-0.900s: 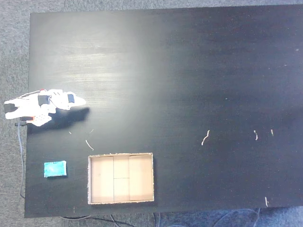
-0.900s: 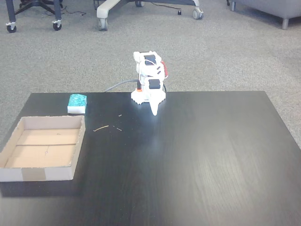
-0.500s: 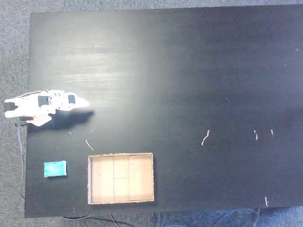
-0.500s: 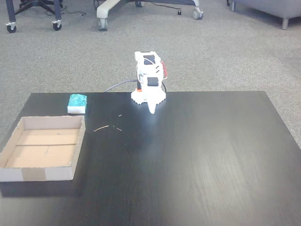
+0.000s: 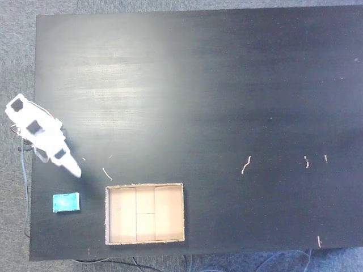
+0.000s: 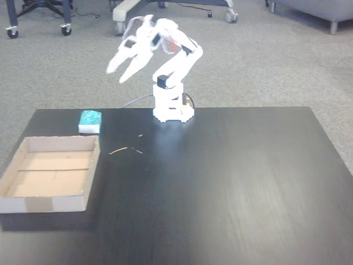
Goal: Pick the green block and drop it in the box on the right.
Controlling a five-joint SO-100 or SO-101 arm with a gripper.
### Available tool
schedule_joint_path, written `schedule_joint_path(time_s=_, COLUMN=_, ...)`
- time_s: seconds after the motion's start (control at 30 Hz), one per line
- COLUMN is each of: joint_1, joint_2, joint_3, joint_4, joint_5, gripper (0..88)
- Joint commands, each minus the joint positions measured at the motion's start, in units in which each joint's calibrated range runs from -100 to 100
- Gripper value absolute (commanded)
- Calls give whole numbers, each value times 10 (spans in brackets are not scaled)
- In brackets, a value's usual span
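Green block (image 6: 90, 121) sits below raised hand (image 6: 119, 69), apart.

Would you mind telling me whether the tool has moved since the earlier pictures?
Yes. The tool has swung from pointing across the table toward the green block; in the other fixed view it is raised well above the tabletop.

I count 1 green block (image 5: 66, 202), 1 box (image 5: 145, 186), 1 table (image 5: 227, 85), my 1 gripper (image 6: 118, 71), approx. 7 pale scraps (image 5: 245, 165).

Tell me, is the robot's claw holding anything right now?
No, nothing. The claw is open in the air, and the green block lies on the table beside the box.
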Motion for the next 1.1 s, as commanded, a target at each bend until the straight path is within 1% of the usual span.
schedule_joint_path(time_s=0.0, joint_1=99, joint_2=150, joint_3=-51, joint_4=75, joint_5=23, gripper=534)
schedule_joint_path(time_s=0.03, joint_1=120, joint_2=186, joint_3=-59, joint_4=91, joint_5=32, gripper=502)
schedule_joint_path(time_s=0.07, joint_1=140, joint_2=218, joint_3=-67, joint_4=104, joint_5=36, gripper=519)
schedule_joint_path(time_s=0.17, joint_1=173, joint_2=284, joint_3=-71, joint_4=111, joint_5=34, gripper=619)
schedule_joint_path(time_s=0.2, joint_1=186, joint_2=306, joint_3=-74, joint_4=116, joint_5=36, gripper=638)
schedule_joint_path(time_s=0.27, joint_1=215, joint_2=356, joint_3=-86, joint_4=108, joint_5=44, gripper=638)
schedule_joint_path(time_s=0.4, joint_1=251, joint_2=473, joint_3=-153, joint_4=46, joint_5=51, gripper=629)
schedule_joint_path(time_s=0.47, joint_1=255, joint_2=545, joint_3=-196, joint_4=14, joint_5=48, gripper=628)
schedule_joint_path(time_s=0.53, joint_1=252, joint_2=610, joint_3=-241, joint_4=14, joint_5=46, gripper=627)
schedule_joint_path(time_s=0.63, joint_1=239, joint_2=673, joint_3=-266, joint_4=15, joint_5=63, gripper=619)
schedule_joint_path(time_s=0.8, joint_1=230, joint_2=715, joint_3=-274, joint_4=24, joint_5=75, gripper=621)
schedule_joint_path(time_s=0.97, joint_1=253, joint_2=729, joint_3=-273, joint_4=79, joint_5=101, gripper=611)
schedule_joint_path(time_s=1.0, joint_1=263, joint_2=726, joint_3=-274, joint_4=70, joint_5=92, gripper=578)
schedule_joint_path(time_s=1.07, joint_1=277, joint_2=724, joint_3=-286, joint_4=51, joint_5=68, gripper=564)
